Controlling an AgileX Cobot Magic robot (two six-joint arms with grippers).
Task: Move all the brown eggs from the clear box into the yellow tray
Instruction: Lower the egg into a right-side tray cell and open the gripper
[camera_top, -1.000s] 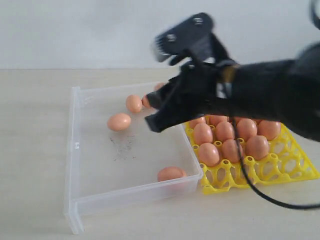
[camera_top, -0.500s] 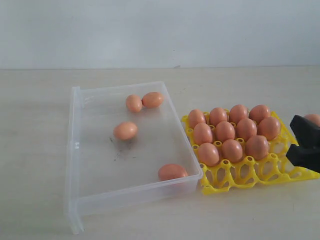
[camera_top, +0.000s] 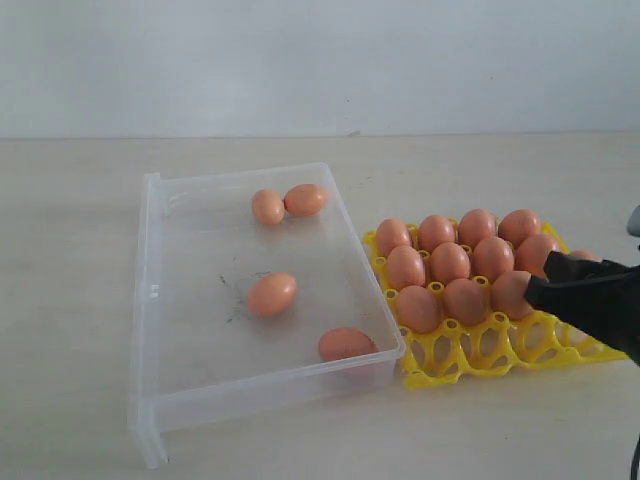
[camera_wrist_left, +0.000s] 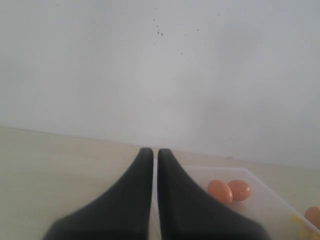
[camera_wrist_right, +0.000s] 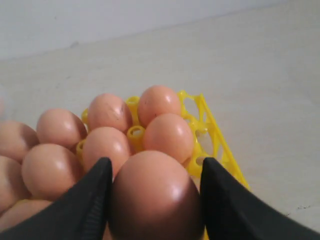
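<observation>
Exterior view: a pale surface (camera_top: 70, 250) carries a clear box (camera_top: 148, 300) on the left and a yellow tray (camera_top: 470, 357) touching its right wall. Four brown eggs (camera_top: 267, 206) lie in the box. Two touch each other at the far end, a loose egg (camera_top: 272, 294) lies mid-floor, and one sits in the near right corner.

The tray holds eleven eggs, filling the two far rows and three cups of the third row. The nearest row is bare.

The black right claw (camera_top: 540, 280) reaches in from the right edge, over the open end of that third row. In the right wrist view its two fingers stand fairly wide, closed on a held egg (camera_wrist_right: 155, 197) above the filled cups.

The left claw (camera_wrist_left: 154, 152) appears only in its own wrist view. It is pinched almost closed with nothing between the fingers, pointing toward the box's far end.

One second ago the right arm hung over the box, hiding much of the tray. Half a second ago only its tip showed at the picture's right edge. Now it has come inward over the tray.

The loose egg has also rolled from nearer the far end toward the middle of the box.

This appears to be the twelfth egg, ready to lower into the open third-row cup, with four more still to fetch.
</observation>
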